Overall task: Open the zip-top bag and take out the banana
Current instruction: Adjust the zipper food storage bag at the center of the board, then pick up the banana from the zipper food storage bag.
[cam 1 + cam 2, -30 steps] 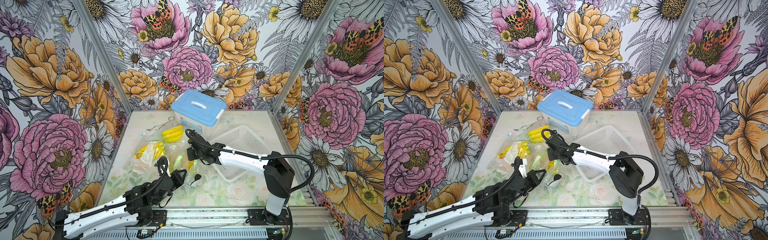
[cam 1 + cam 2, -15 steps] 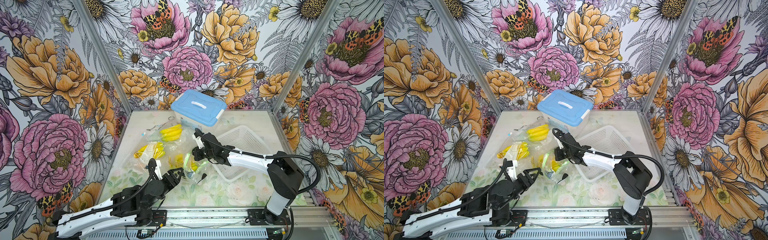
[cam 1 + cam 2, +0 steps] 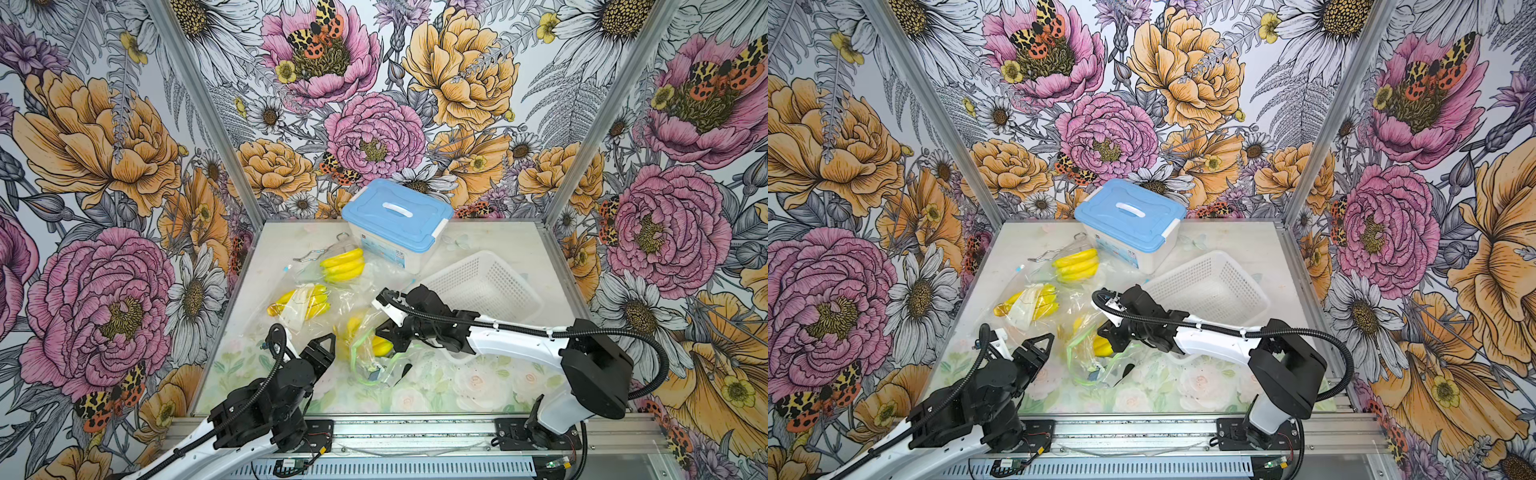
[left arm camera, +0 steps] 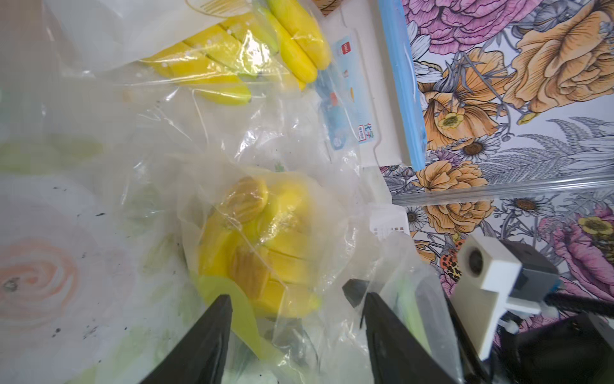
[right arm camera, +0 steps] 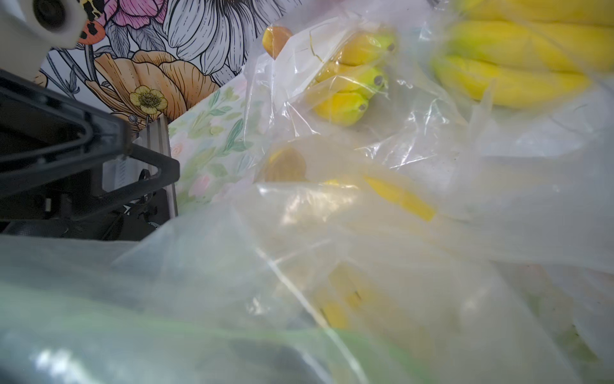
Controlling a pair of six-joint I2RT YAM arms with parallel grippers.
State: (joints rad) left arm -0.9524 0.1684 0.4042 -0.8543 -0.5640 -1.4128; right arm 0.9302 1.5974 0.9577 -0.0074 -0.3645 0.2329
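The zip-top bag (image 3: 368,365) is clear plastic with a green zip and lies crumpled at the table's middle front. A yellow banana (image 3: 352,332) bunch shows inside it; its stem end is close in the left wrist view (image 4: 265,246). My left gripper (image 3: 323,348) stands open just left of the bag, its black fingers (image 4: 212,335) on either side of the bag's green edge, holding nothing. My right gripper (image 3: 384,332) is at the bag's right side, shut on the bag's rim. In the right wrist view the bag's plastic (image 5: 299,266) covers its jaws.
Two more bagged banana bunches lie behind, one (image 3: 305,302) at the left, another (image 3: 343,266) farther back. A blue-lidded box (image 3: 397,220) stands at the back, a white basket (image 3: 482,286) to the right. A bent wire piece (image 3: 320,251) lies at the back left.
My left gripper let go of the bag, opened and drew back to the left. The right gripper moved toward the front, bringing the bag with it.
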